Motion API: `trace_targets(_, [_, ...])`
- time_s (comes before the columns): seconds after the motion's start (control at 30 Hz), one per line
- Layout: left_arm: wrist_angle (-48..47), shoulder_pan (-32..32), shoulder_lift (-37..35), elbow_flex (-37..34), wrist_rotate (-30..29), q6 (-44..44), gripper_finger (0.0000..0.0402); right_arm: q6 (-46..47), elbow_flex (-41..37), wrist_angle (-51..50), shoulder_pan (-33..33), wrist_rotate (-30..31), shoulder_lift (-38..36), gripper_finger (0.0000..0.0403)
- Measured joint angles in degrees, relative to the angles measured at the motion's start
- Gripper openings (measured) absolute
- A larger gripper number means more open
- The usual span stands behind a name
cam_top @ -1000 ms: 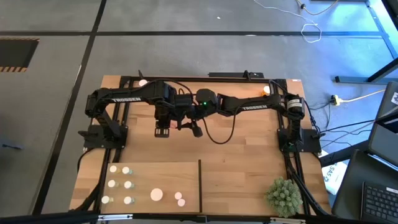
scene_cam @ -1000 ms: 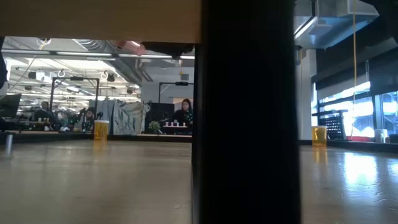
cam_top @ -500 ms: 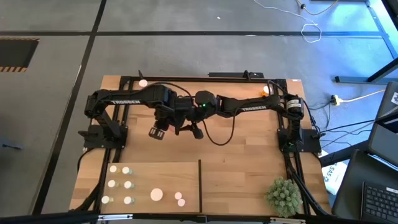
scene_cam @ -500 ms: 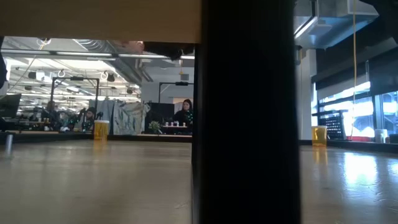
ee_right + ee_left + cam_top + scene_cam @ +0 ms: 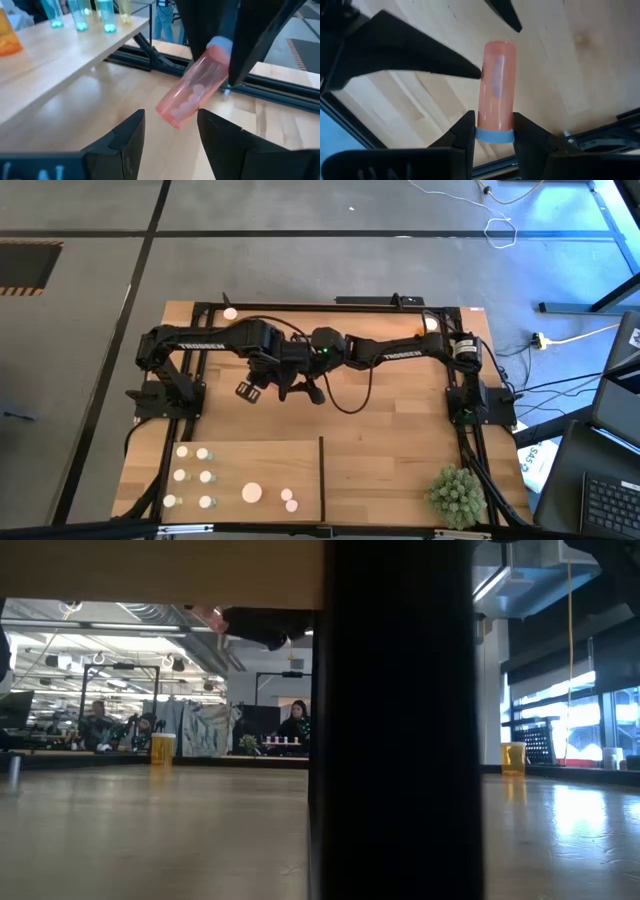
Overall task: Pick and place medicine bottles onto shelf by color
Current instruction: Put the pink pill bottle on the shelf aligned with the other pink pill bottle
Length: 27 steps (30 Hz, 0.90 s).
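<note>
Even, soft overhead light on the tabletop (image 5: 390,420), with a bluish cast at the floor's far right. The low view is dim, backlit by bright windows. Near fingers (image 5: 465,135) blur.

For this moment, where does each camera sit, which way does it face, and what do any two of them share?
High view: above the table, looking straight down; both arms meet at mid-table.
Low view: at tabletop height, facing the room; a dark upright blocks much of it.
Left wrist view: on the left arm, looking past the left gripper clamping the pink bottle near its cap.
Right wrist view: on the right arm, looking past the open right gripper.
Shared: both wrist views show that bottle.
</note>
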Motion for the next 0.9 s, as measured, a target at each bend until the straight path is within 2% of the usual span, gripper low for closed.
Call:
trace_targets(0.43, [-0.20, 0.76, 0.30, 0.00, -2.21, 2.46, 0.0090, 13.23, 0.00, 4.99, -1.81, -1.08, 0.00, 0.0184])
trace_targets(0.57, [-0.25, 0.98, 0.30, 0.00, -2.64, 2.50, 0.0090, 14.59, 0.00, 5.57, -1.75, -0.94, 0.18, 0.0184])
trace_targets(0.7, [-0.30, 0.98, 0.30, 0.00, -2.66, 2.47, 0.0090, 15.94, 0.00, 6.12, -1.70, 2.51, 0.31, 0.0184])
trace_targets(0.9, [-0.30, 0.98, 0.30, 0.00, -3.24, 2.47, 0.0090, 16.20, 0.00, 6.54, -1.73, 2.54, 0.31, 0.0184])
